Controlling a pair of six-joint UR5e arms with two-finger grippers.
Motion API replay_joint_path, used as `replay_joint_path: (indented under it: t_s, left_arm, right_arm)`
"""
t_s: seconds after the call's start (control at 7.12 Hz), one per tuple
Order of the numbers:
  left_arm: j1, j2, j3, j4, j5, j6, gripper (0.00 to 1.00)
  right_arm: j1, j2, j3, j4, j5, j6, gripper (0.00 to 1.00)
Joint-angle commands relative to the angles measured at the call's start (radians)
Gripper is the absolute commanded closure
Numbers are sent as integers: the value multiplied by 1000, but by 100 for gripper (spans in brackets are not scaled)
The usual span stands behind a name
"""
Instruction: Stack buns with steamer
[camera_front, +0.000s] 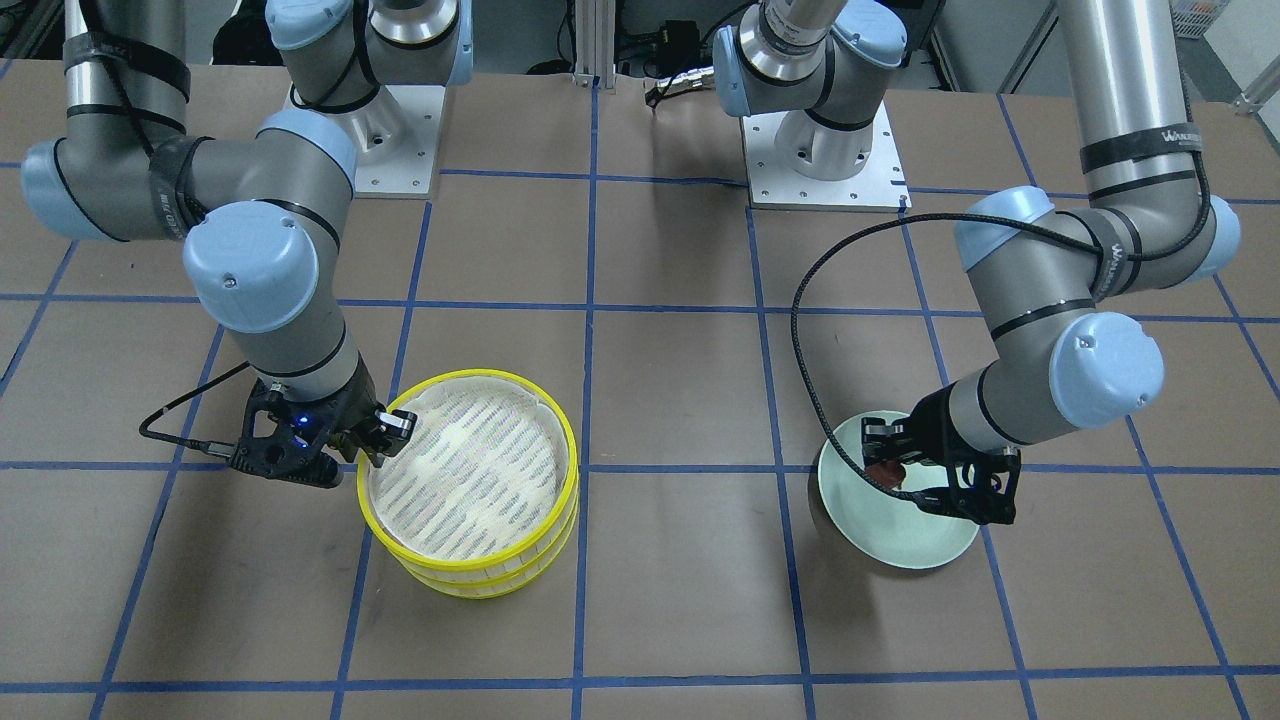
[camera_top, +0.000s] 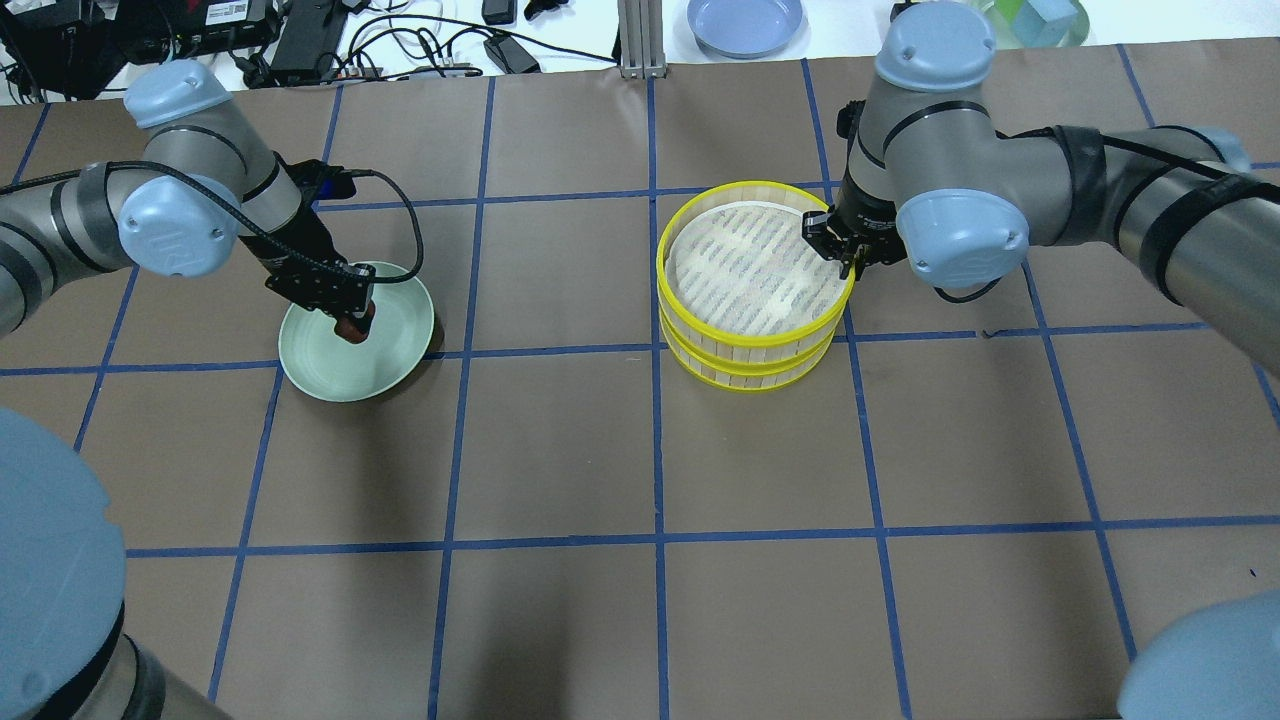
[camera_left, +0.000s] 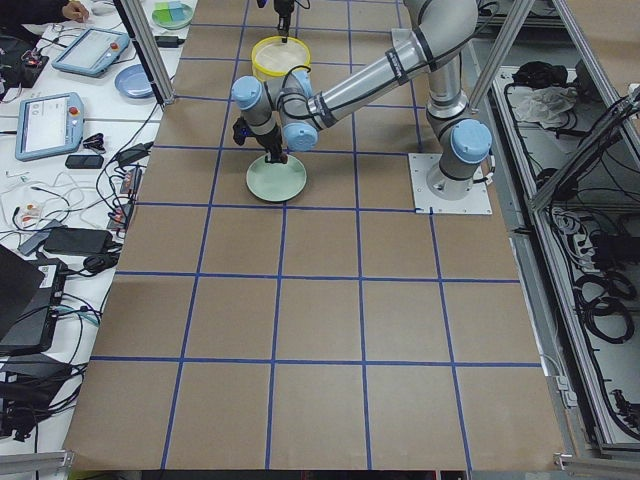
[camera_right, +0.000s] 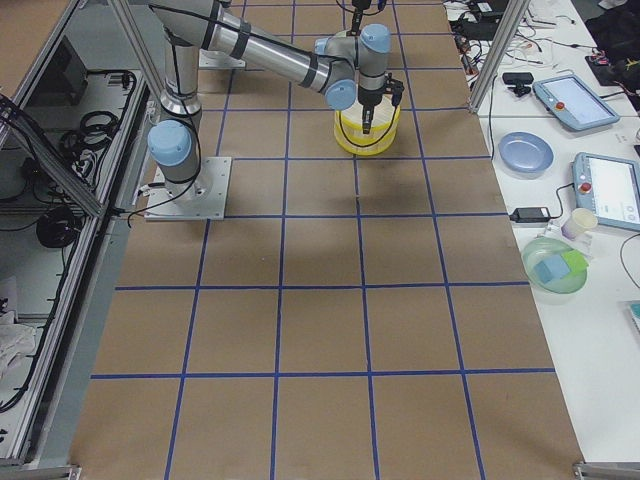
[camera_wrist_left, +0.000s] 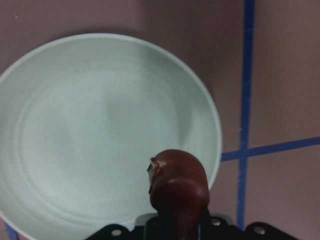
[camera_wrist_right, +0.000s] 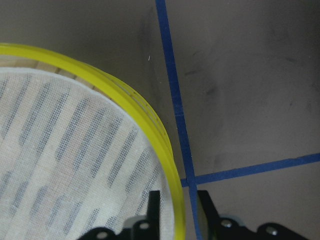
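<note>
Left of centre in the overhead view, the left gripper (camera_top: 350, 318) holds the dark bun (camera_top: 352, 327) over the green plate (camera_top: 330, 375); stacking remains. Right of centre, the right gripper (camera_top: 843, 256) pinches the steamer (camera_top: 745, 345) rim; cream bun unseen

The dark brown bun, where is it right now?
The dark brown bun is held in the left gripper over the pale green plate, on the overhead view's left.
</note>
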Motion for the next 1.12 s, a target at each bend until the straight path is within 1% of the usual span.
replay_joint_path:
  t_s: [0.0, 0.14, 0.28, 0.42, 0.56, 0.7, 0.84, 0.98]
  left_arm:
    - [-103, 74, 34, -8, -99, -198, 100]
    - [-147, 89, 66, -11, -186, -330, 100]
    - [-183, 97, 86, -10, -268, -437, 100]
    - [-204, 97, 89, -2, -325, -476, 100]
    - [-227, 86, 88, 6, -398, -527, 100]
    - [-252, 62, 80, 21, -455, -538, 100]
    - [-276, 52, 75, 25, -457, -541, 100]
    - [-318, 37, 74, 38, -494, -563, 100]
  right_arm:
    - [-1, -13, -11, 17, -6, 0, 0]
    - [-16, -42, -29, 23, -1, -13, 0]
    - [-45, -87, -73, 113, -1, -17, 0]
    - [-92, -142, -133, 271, 3, -26, 0]
    - [-119, -223, -209, 382, 5, -55, 0]
    - [-123, -283, -254, 432, -4, -56, 0]
    - [-166, -296, -252, 433, -47, -83, 0]
    - [-183, -300, -250, 430, -31, -83, 0]
